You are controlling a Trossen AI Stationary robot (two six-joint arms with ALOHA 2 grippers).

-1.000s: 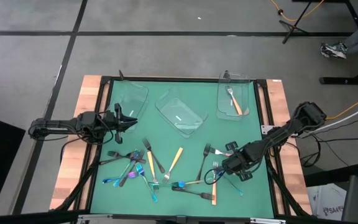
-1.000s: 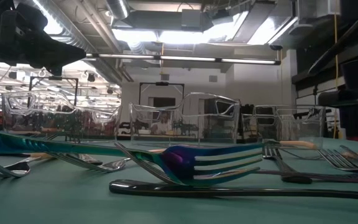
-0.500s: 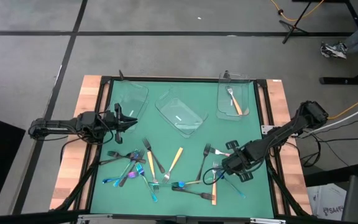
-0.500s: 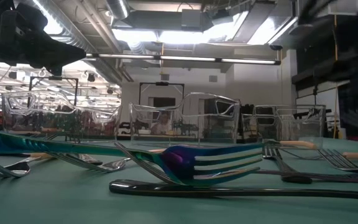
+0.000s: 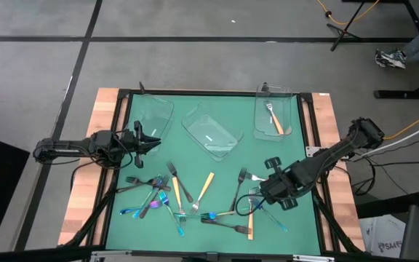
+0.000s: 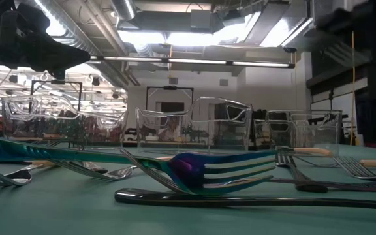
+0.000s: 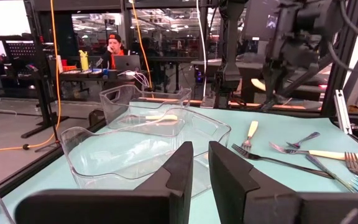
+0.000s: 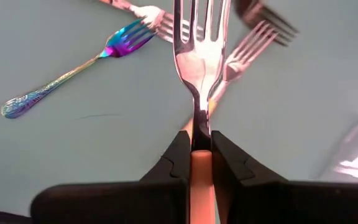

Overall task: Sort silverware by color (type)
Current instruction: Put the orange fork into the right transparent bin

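One fork [image 8: 199, 46] (orange-handled) is clenched in the right pincer [image 8: 197, 146] above the green counter [image 5: 224, 116]; left pincer [image 7: 201, 163] idles, slightly parted.

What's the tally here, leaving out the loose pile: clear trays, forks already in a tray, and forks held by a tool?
Clear trays: 3 (left tray, middle tray, right tray)
Forks in a tray: 1 (orange-handled fork, in the right tray)
Forks held by a tool: 1 (held fork, in the right tool)
Total: 5
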